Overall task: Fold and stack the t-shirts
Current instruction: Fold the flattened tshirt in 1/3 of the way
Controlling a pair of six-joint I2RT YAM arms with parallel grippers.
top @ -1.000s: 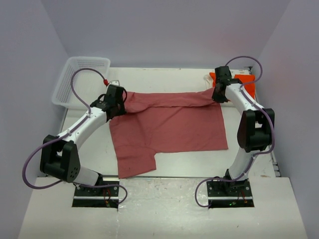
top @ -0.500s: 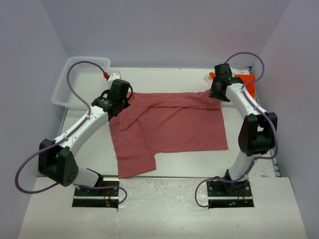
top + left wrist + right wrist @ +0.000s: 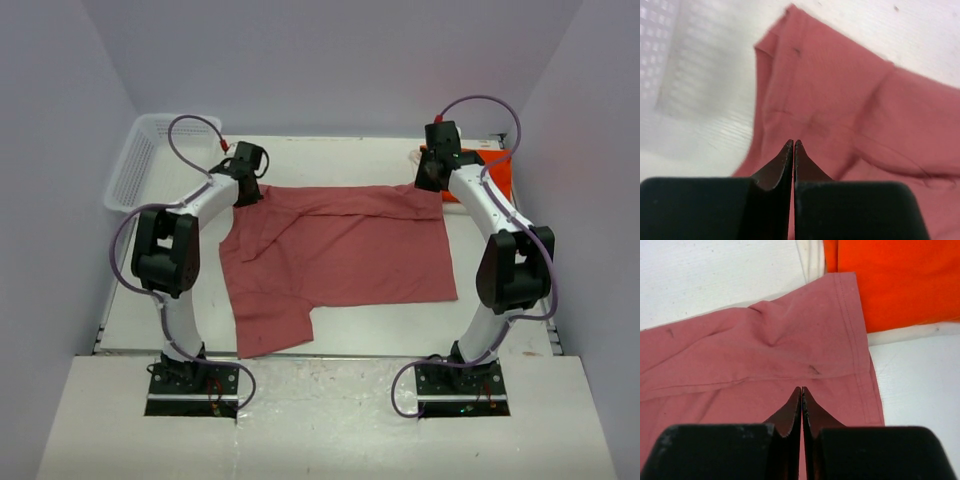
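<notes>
The left hand [image 3: 792, 145] and the right hand [image 3: 801, 391], two in all, each hold fingers together on nothing over a far corner of one rose-red t-shirt [image 3: 340, 250] spread on the desk [image 3: 340, 150], with one orange t-shirt [image 3: 890, 280] lying on one white t-shirt [image 3: 812, 260] at far right.
</notes>
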